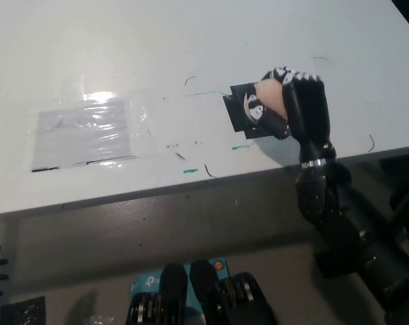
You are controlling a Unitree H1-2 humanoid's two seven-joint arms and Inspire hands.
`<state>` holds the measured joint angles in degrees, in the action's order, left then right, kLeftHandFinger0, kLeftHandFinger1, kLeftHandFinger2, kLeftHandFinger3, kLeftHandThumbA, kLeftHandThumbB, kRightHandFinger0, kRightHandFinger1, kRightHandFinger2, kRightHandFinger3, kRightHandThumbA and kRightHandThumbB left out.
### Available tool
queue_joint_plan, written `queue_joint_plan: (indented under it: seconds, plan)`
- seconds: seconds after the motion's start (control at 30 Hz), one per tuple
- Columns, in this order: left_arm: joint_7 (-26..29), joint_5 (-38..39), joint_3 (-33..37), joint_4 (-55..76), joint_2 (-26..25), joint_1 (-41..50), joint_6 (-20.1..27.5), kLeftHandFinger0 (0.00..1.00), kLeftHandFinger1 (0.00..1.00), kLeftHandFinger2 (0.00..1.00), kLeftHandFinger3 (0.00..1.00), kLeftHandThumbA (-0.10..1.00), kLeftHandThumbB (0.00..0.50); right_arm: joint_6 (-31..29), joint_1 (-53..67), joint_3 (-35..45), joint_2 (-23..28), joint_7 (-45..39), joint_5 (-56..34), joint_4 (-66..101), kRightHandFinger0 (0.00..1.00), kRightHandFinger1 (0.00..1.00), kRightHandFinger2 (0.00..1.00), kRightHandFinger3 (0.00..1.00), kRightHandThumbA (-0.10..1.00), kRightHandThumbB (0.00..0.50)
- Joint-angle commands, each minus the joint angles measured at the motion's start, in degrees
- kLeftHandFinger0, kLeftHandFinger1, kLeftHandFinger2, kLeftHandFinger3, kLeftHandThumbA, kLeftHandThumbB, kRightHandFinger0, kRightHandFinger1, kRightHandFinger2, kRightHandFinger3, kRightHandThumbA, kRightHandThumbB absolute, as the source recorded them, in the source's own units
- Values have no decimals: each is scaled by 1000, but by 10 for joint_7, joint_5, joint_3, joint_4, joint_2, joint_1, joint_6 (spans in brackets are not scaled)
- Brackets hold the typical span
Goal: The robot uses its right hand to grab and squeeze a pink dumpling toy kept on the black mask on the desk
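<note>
Pink dumpling toy is held above black mask at far right of white desk, w/ black right hand wrapped around it, fingers closed on toy from right side. Shiny plastic sheet lies well apart, left on desk. Left hand only partly visible.

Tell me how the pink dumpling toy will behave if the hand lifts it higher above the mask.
The pink dumpling toy probably gives under pressure: the right hand wraps closely round it. It looks small beside the hand, so it is likely light. Its rounded shape suggests it could roll on the black mask if released. The left hand is only partly in view.
</note>
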<state>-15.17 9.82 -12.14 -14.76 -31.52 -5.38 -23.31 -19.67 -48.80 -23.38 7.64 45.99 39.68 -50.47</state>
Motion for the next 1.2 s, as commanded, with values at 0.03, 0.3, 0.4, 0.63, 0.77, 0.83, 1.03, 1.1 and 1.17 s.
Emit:
queue_joint_plan:
  seconds: [0.03,0.3,0.4,0.63,0.77,0.83,1.03,1.1,1.17]
  plan:
    - [-15,8,-7,20,-29,-13,-7,495,647,750,833,1000,216,-56,-39,7,-3,48,9,-7,0,60,497,184,-100,258]
    - [-12,3,-7,28,-30,-12,-15,486,652,765,846,1000,233,-43,-35,7,-1,27,6,-9,0,145,606,196,-100,236]
    - [-12,11,-15,35,-24,-13,-21,509,660,762,818,1000,224,-21,-34,12,-2,-52,-24,-18,0,126,512,275,-100,221]
    - [-17,10,-15,29,-27,-15,-16,534,678,777,858,1000,207,51,-60,0,-8,-147,-21,-102,0,312,723,621,-100,74]
    - [-22,11,-14,29,-28,-15,-15,585,707,805,911,1000,188,84,-73,-6,-13,-178,-17,-146,0,371,756,641,-100,65]
    - [-23,8,-11,27,-30,-14,-9,582,706,806,924,1000,198,111,-79,-8,-17,-198,-16,-163,0,277,635,631,-100,13]
    - [-17,10,-17,32,-24,-12,-10,577,697,795,901,1000,164,138,-79,-9,-17,-243,-24,-171,28,271,561,1000,-100,50]
    - [-17,5,-15,33,-25,-9,-4,547,679,783,898,1000,162,145,-74,-6,-15,-260,-30,-163,289,532,762,1000,-100,55]
    - [-20,6,-14,34,-26,-8,-8,561,693,788,903,1000,176,153,-71,-7,-13,-270,-29,-155,434,684,881,1000,-100,34]
